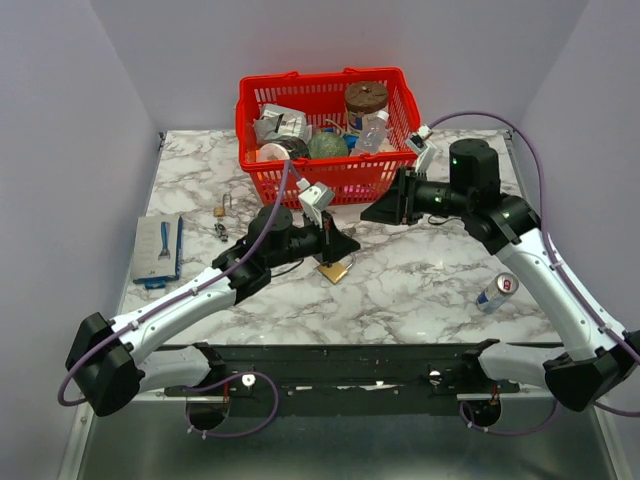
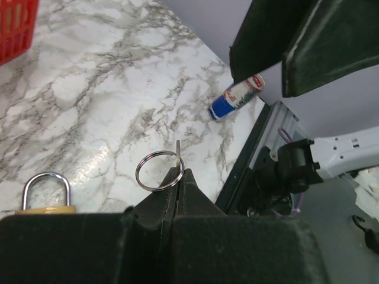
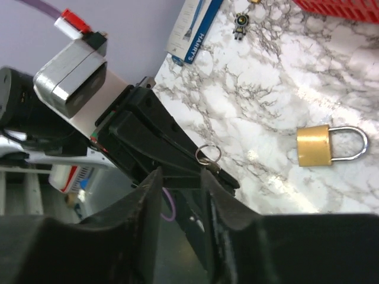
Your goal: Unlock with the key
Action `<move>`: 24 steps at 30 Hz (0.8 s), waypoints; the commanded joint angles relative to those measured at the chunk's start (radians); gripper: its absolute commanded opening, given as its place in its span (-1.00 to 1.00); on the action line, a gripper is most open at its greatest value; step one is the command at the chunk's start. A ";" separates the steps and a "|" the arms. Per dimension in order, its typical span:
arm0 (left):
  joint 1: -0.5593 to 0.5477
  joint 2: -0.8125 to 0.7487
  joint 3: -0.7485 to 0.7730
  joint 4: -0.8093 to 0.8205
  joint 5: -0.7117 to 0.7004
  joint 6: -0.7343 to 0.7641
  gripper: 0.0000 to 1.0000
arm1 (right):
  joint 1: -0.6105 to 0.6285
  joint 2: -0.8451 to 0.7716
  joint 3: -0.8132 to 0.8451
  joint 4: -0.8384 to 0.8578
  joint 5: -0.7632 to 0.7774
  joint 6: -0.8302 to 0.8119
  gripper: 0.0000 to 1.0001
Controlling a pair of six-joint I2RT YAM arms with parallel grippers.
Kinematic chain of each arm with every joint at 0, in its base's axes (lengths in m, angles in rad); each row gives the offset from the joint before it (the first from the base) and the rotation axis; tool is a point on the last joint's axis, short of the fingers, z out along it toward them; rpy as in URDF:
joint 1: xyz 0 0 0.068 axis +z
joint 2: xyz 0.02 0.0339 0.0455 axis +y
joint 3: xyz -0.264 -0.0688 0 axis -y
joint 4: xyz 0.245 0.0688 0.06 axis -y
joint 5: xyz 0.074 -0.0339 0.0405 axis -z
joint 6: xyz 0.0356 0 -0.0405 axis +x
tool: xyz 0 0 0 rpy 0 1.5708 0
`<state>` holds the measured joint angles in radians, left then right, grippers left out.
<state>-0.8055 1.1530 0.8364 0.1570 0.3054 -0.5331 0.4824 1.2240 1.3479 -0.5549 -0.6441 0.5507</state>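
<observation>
Left gripper (image 2: 177, 180) is pinched shut on the key (image 2: 178, 152), ring (image 2: 159, 171) dangling off it, well above the padlock (image 3: 320, 146); padlock's lying flat on the table (image 2: 89, 100); right gripper (image 3: 182, 177) hovers well above the padlock, fingers apart, holding nothing; can (image 2: 237, 97) sits well apart from it.
</observation>
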 commanded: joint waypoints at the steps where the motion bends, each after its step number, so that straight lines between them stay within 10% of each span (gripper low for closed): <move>1: -0.003 -0.021 0.040 -0.034 0.179 -0.005 -1.00 | -0.005 -0.049 -0.015 -0.005 -0.034 -0.184 -0.12; 24: 0.000 0.004 0.072 -0.040 0.328 -0.036 -1.00 | 0.051 0.015 -0.061 -0.079 -0.255 -0.336 -0.40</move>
<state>-0.8055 1.1526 0.8810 0.1204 0.6033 -0.5678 0.5247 1.2240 1.2991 -0.5880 -0.8581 0.2508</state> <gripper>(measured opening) 0.011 0.319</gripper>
